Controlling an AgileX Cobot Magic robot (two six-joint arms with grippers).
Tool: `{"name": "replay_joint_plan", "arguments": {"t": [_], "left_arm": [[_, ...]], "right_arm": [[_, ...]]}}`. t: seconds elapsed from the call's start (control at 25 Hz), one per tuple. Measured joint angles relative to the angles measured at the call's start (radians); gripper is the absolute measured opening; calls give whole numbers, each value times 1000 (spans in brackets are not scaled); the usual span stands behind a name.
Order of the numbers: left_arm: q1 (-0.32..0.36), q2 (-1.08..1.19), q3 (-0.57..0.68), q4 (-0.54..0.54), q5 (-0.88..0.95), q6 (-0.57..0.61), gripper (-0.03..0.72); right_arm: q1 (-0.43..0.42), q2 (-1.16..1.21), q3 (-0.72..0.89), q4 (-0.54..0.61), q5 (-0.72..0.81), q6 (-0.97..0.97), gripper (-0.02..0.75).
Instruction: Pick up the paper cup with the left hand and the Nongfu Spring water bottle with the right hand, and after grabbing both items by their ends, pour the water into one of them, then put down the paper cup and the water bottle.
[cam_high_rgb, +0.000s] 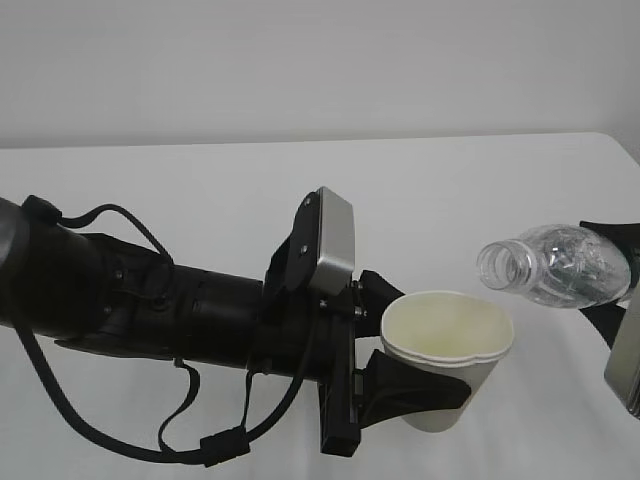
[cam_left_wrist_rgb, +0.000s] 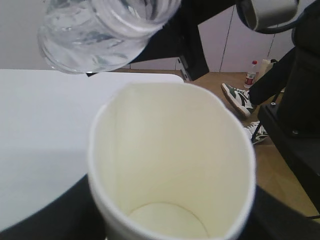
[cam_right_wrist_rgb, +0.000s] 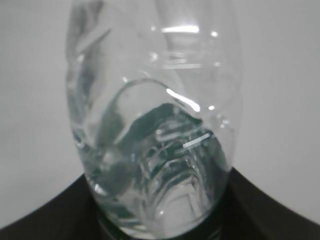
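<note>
Above the white table (cam_high_rgb: 200, 200), the left hand (cam_high_rgb: 385, 345) pinches the paper cup (cam_high_rgb: 447, 355) by its lower wall, holding it nearly upright with its squeezed mouth facing up. Just beside and above its rim, the right hand (cam_high_rgb: 622, 300) clamps the Nongfu Spring water bottle (cam_high_rgb: 555, 265) near its base, its long axis lying almost level and the open neck pointing left toward the cup.

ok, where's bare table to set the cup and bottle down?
The table is bare behind the left hand up to its far edge, and also under the bottle right of the cup. It is crowded front-left, where the left arm and its cables lie.
</note>
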Motion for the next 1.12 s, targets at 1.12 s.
{"name": "replay_joint_plan", "arguments": {"t": [1.12], "left_arm": [[0,0,0,2,0,-2,431]], "right_arm": [[2,80,-21,12,-116,-155,426]]}}
